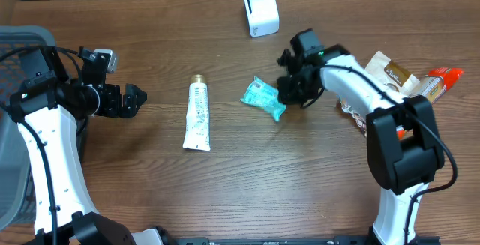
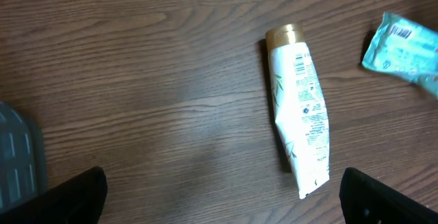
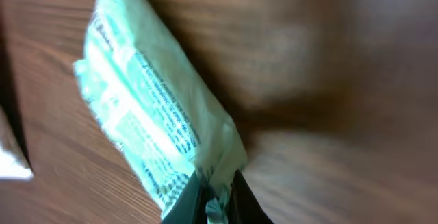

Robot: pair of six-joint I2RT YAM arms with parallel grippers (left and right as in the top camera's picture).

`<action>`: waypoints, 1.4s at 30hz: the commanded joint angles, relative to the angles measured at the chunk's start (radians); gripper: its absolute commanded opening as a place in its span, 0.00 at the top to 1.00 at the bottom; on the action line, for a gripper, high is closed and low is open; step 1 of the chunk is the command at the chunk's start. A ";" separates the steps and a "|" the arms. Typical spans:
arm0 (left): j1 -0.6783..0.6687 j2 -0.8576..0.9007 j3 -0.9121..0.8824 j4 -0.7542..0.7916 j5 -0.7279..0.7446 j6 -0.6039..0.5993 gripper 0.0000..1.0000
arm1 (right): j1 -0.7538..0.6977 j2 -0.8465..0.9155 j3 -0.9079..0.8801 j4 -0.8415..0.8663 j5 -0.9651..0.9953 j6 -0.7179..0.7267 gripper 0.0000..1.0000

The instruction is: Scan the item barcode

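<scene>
Pickup stage: right claw [image 1: 291, 89] pinches the teal packet [image 1: 262, 97] by its edge, near the white scanner [image 1: 261, 10]; next, likely, lifting its barcode scannerward. Left claw [image 1: 133, 100] hangs spread.

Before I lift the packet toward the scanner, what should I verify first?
1. Right gripper shut on the teal packet: ok.
2. Grip security: only the packet's edge is pinched, cannot tell.
3. Table between the packet and the white scanner free of items: ok.
4. Tube lying apart from the packet: ok.
5. Left gripper open, holding nothing, off to the side: ok.
6. Which packet face must meet the scanner: cannot tell.
</scene>
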 commanded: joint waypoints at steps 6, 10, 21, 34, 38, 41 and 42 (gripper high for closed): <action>-0.008 0.006 0.000 0.001 0.014 0.018 0.00 | -0.062 -0.015 0.094 0.012 -0.034 -0.232 0.25; -0.008 0.006 0.000 0.002 0.014 0.018 0.01 | -0.091 -0.015 0.092 0.004 -0.034 0.053 0.09; -0.008 0.006 0.000 0.001 0.014 0.018 0.00 | -0.045 -0.003 -0.065 0.127 -0.128 0.556 0.11; -0.008 0.006 0.000 0.002 0.014 0.018 0.00 | 0.030 -0.002 -0.294 0.522 -0.025 0.688 0.44; -0.008 0.006 0.000 0.001 0.014 0.018 0.00 | 0.031 -0.002 -0.299 0.547 -0.035 0.684 0.83; -0.008 0.006 0.000 0.001 0.014 0.018 0.00 | 0.029 -0.002 -0.299 0.594 -0.125 0.605 0.95; -0.008 0.006 0.000 0.002 0.014 0.018 0.01 | 0.028 -0.002 -0.297 0.602 -0.151 0.585 0.96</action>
